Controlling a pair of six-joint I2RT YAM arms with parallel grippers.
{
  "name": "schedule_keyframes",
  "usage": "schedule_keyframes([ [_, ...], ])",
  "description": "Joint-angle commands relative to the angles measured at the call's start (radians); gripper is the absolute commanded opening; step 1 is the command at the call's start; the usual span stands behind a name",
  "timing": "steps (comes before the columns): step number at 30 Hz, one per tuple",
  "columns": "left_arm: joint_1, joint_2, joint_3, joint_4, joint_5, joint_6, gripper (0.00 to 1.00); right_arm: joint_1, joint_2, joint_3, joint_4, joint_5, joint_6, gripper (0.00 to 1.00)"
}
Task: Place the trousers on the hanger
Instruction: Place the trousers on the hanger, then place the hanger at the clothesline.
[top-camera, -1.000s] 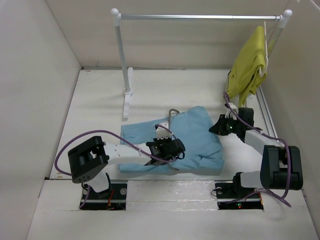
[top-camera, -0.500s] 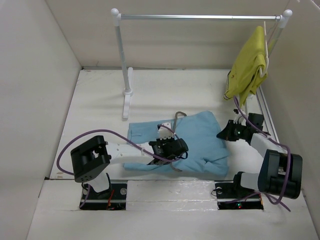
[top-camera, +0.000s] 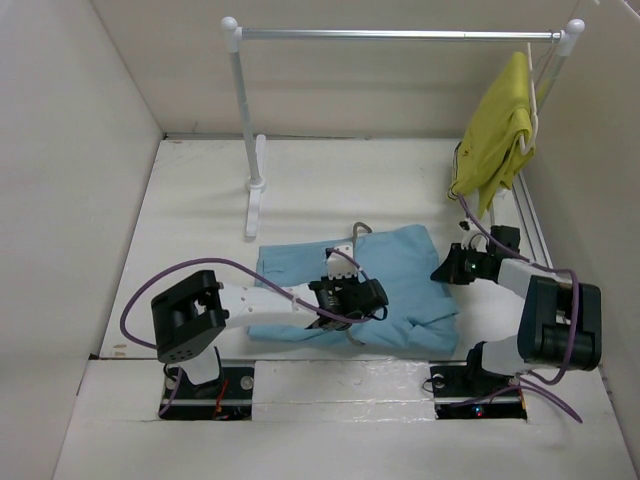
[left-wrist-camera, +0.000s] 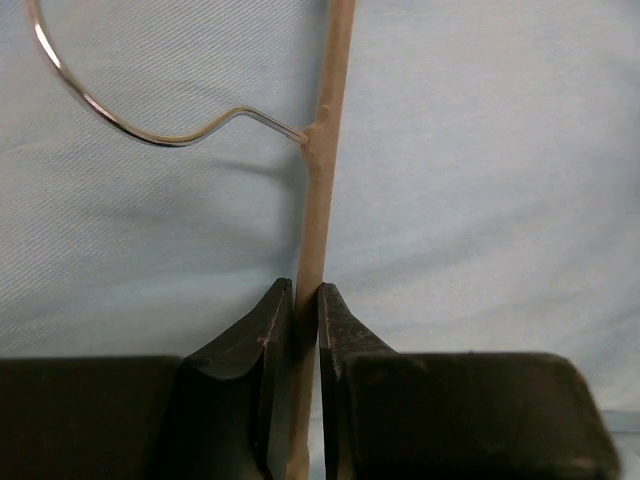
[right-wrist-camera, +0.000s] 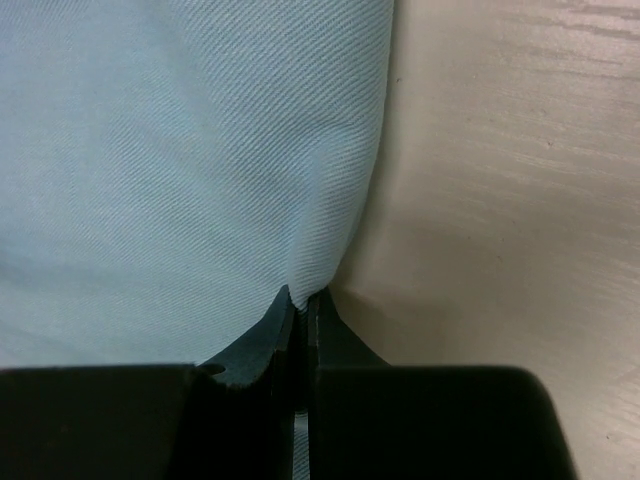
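Sky-blue trousers (top-camera: 410, 275) and a hanger (left-wrist-camera: 322, 180), both gripped, on a white desk (top-camera: 200, 200).
The trousers lie flat at the near middle of the desk, toward 6 o'clock. The hanger rests on top of them, its wire hook pointing to 9 o'clock. The left fingers (left-wrist-camera: 265, 345) are pressed onto the hanger's straight bar, pinching it. The right fingers (right-wrist-camera: 268, 335) pinch the trousers' edge at 3 o'clock. A yellow garment (top-camera: 495, 135) hangs from a rail (top-camera: 400, 34) at 1 o'clock.
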Motion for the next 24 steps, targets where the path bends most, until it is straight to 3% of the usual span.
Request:
schedule_keyframes([
  [1,-0.032,-0.016,0.085,-0.215,-0.180,-0.010,0.00,-0.002,-0.004,0.035,0.057,0.099,-0.065,0.00],
  [3,-0.055,-0.025,0.136,-0.236,-0.193,-0.013,0.00,0.008,-0.047,0.036,0.042,0.107,-0.060,0.02],
  [6,-0.076,-0.043,0.179,-0.252,-0.207,-0.015,0.00,0.030,-0.079,0.075,-0.018,0.088,-0.069,0.24],
  [7,-0.088,-0.055,0.188,-0.253,-0.219,-0.016,0.00,0.030,-0.090,0.085,-0.051,0.082,-0.071,0.38],
  [10,-0.089,-0.083,0.203,-0.249,-0.217,-0.006,0.00,0.058,-0.178,0.131,-0.138,0.062,-0.066,0.58],
  [13,-0.089,-0.120,0.203,-0.220,-0.214,0.010,0.00,0.122,-0.339,0.203,-0.232,0.068,-0.042,0.67],
  [16,-0.089,-0.167,0.240,-0.198,-0.222,0.049,0.00,0.220,-0.476,0.271,-0.306,0.042,0.026,0.66],
  [17,-0.089,-0.183,0.264,-0.195,-0.231,0.070,0.00,0.289,-0.546,0.276,-0.317,0.038,0.075,0.60],
  [18,-0.089,-0.183,0.265,-0.195,-0.231,0.070,0.00,0.289,-0.547,0.276,-0.317,0.038,0.075,0.60],
  [22,-0.089,-0.207,0.329,-0.181,-0.253,0.106,0.00,0.498,-0.714,0.230,-0.233,0.093,0.339,0.31],
  [24,-0.089,-0.209,0.361,-0.166,-0.256,0.119,0.00,0.622,-0.781,0.184,-0.145,0.113,0.441,0.34],
])
